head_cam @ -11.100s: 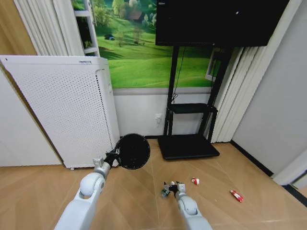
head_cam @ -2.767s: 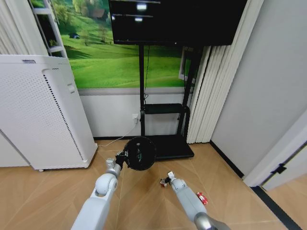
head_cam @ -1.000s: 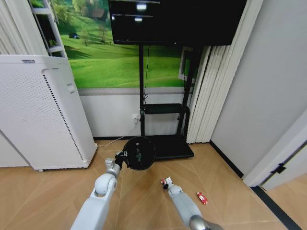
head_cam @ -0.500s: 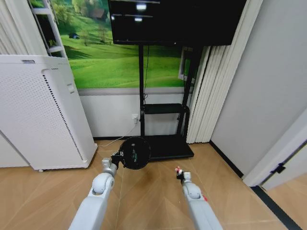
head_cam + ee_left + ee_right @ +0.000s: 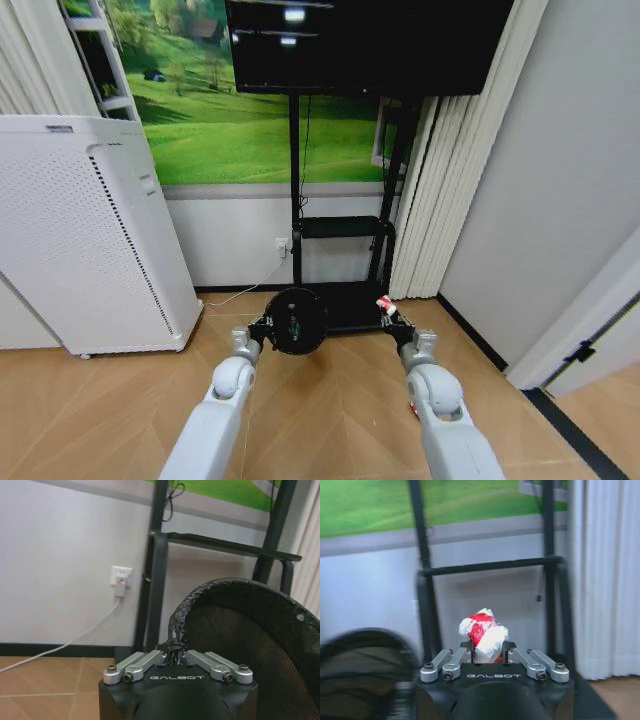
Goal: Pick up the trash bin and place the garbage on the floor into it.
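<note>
The herringbone parquet floor runs up to the wall, where a tall white perforated appliance stands to the robot's left and a black TV stand holds a dark screen at the middle. The black mesh trash bin is held off the floor in front of the stand's base, mouth turned toward the head camera, with something small inside it. The left end effector is pinched onto the bin's rim. The right end effector, raised just beside the bin on its right, pinches a crumpled red-and-white piece of garbage. Another small red piece lies on the floor beside the right arm.
</note>
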Available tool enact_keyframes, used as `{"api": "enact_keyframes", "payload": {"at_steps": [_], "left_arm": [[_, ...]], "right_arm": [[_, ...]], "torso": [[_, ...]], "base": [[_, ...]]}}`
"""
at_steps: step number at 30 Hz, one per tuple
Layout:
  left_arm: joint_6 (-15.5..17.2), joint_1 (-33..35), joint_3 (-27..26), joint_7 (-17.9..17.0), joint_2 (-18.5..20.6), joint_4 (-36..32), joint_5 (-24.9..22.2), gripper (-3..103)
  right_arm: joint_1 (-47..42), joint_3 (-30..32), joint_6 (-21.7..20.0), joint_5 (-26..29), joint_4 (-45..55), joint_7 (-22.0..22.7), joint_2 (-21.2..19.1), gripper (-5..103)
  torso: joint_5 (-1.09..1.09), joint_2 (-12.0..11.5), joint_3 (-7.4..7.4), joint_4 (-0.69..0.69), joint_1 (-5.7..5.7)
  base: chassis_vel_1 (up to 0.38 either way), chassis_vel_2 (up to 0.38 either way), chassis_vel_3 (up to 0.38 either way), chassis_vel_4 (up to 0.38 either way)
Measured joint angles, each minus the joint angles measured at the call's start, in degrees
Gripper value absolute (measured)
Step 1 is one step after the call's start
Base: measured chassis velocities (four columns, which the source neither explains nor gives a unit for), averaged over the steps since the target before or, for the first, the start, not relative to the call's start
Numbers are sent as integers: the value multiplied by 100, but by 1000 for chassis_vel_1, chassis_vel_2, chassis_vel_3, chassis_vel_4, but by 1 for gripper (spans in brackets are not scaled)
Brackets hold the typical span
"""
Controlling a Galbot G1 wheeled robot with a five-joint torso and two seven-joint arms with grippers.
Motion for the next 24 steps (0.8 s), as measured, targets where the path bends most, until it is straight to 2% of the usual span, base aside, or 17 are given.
{"api": "enact_keyframes", "payload": {"at_steps": [5, 10, 12, 13, 14, 16, 17, 19, 20, 22, 23, 24], "left_arm": [[23, -124, 327, -104, -202, 89, 42, 4], [23, -141, 404, -115, -261, 113, 72, 4], [18, -146, 487, -126, -323, 167, 152, 4], [7, -145, 513, -125, -348, 208, 200, 4], [7, -145, 513, -125, -348, 208, 200, 4], [-13, -143, 515, -118, -389, 240, 247, 4], [-13, -143, 515, -118, -389, 240, 247, 4], [-17, -136, 506, -110, -393, 241, 253, 4], [-17, -136, 506, -110, -393, 241, 253, 4], [-17, -133, 480, -99, -381, 235, 253, 4], [-17, -133, 480, -99, -381, 235, 253, 4], [-19, -133, 456, -89, -371, 228, 249, 4]], "right_arm": [[-46, -414, -28, 76, 33, -41, -64, 27], [-10, -623, -41, 73, -54, -66, -68, 27], [190, -1004, -92, -77, -309, -5, -6, 24], [293, -1160, -146, -135, -412, 21, 19, 29], [293, -1160, -146, -135, -412, 21, 19, 29], [383, -1340, -180, -213, -557, 33, 26, 39], [383, -1340, -180, -213, -557, 33, 26, 39], [408, -1381, -184, -282, -660, 33, 24, 50], [408, -1381, -184, -282, -660, 33, 24, 50], [412, -1388, -180, -326, -709, 32, 23, 61], [412, -1388, -180, -326, -709, 32, 23, 61], [418, -1389, -175, -344, -727, 42, 24, 67]], "torso": [[1, 0, 0, -2, 0], [2, 0, 1, -2, 0], [3, 0, 1, 0, 0], [1, 0, 1, 1, 0], [1, 0, 1, 1, 0], [1, 0, 1, 0, 1], [1, 0, 1, 0, 1], [1, 0, 1, -1, 0], [1, 0, 1, -1, 0], [1, 0, 1, -1, 0], [1, 0, 1, -1, 0], [1, 0, 1, -1, 0]], "base": [[0, 0, 0, 0], [0, 0, 0, 0], [0, 0, 0, 0], [0, 0, 0, 0], [0, 0, 0, 0], [0, 0, 0, 0], [0, 0, 0, 0], [0, 0, 0, 0], [0, 0, 0, 0], [0, 0, 0, 0], [0, 0, 0, 0], [0, 0, 0, 0]]}}
